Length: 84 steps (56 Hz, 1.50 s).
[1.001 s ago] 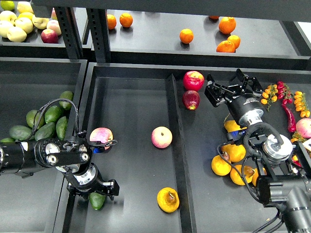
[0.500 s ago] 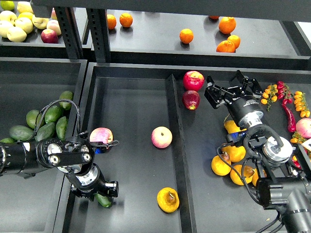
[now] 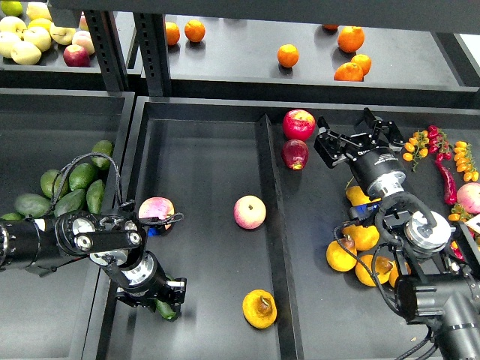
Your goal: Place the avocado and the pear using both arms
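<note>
1. left gripper (image 3: 160,299) low in the middle tray (image 3: 202,157), fingers closed around the avocado (image 3: 166,310).
2. pear (image 3: 259,308) lies just right of it, untouched.
3. right gripper (image 3: 358,133) hovers spread wide, holding nothing, beside two red apples (image 3: 298,124).

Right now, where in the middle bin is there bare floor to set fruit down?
The upper half of the middle bin is bare, above the two apples. Low down it is crowded: left claw with the avocado, and the pear.
</note>
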Each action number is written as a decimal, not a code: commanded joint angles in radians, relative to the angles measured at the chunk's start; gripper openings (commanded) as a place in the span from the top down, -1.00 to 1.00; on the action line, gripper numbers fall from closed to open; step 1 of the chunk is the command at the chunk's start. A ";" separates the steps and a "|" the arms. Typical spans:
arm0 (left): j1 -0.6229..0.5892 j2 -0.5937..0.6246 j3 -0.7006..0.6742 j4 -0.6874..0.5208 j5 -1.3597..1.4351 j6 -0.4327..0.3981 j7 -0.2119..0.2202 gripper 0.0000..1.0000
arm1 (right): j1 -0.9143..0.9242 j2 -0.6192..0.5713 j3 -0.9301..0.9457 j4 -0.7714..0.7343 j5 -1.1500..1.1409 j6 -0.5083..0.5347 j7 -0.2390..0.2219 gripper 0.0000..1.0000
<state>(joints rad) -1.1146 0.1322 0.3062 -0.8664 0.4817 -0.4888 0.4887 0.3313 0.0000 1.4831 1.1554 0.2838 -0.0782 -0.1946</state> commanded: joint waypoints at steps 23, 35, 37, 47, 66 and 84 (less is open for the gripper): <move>-0.151 0.222 -0.073 0.035 -0.055 0.000 0.000 0.51 | -0.009 0.000 -0.003 0.030 0.000 0.000 0.000 -0.99; -0.134 0.352 -0.072 0.099 -0.051 0.000 0.000 0.50 | -0.011 0.000 -0.004 0.033 0.000 0.000 0.000 -0.99; -0.128 0.366 -0.072 0.104 -0.051 0.000 0.000 0.49 | -0.011 0.000 -0.004 0.033 0.000 0.000 0.000 -0.99; -0.060 0.402 -0.078 0.121 -0.046 0.000 0.000 0.47 | -0.011 0.000 -0.004 0.037 0.000 0.000 0.000 -0.99; 0.070 0.383 -0.171 0.201 -0.006 0.000 0.000 0.38 | -0.020 0.000 -0.004 0.043 0.002 0.002 0.000 -0.99; 0.107 0.353 -0.199 0.231 -0.005 0.000 0.000 0.14 | -0.032 0.000 -0.004 0.050 0.002 0.002 0.000 -0.99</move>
<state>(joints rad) -1.0098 0.4938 0.1104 -0.6406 0.4771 -0.4886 0.4887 0.3036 0.0000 1.4792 1.2005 0.2853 -0.0766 -0.1949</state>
